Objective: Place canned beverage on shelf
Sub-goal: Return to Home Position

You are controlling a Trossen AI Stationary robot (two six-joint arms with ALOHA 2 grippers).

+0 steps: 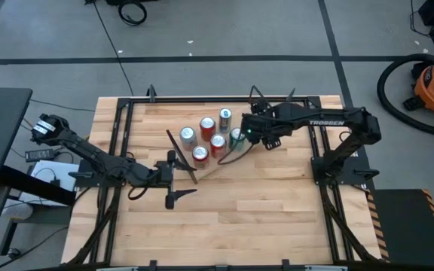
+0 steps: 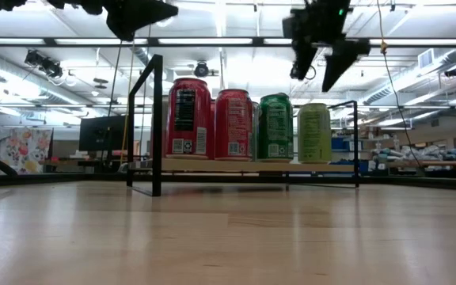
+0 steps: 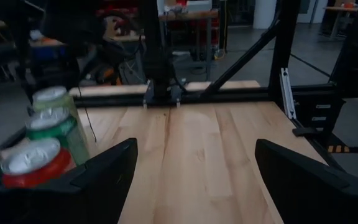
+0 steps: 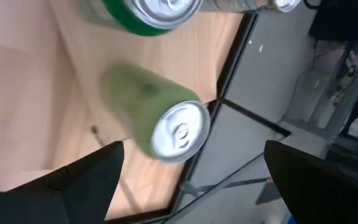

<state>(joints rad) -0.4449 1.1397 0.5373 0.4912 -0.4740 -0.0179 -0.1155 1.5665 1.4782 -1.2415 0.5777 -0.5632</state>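
The light green can [image 4: 157,118] stands upright on the shelf [image 2: 244,166]. It is at the end of the row, next to one black rod frame and just beside a green can [image 2: 275,127]. In the low view, red cans [image 2: 233,124] fill the row toward the other end. The high view shows more cans standing behind them. The right tool [image 2: 311,79] hangs above the light green can, with its fingers spread wide and clear of it. The shelf sits near the middle of the tabletop [image 2: 228,237]. The left tool [image 3: 196,149] hovers over the tabletop just beside the shelf's other end, fingers wide apart and holding nothing.
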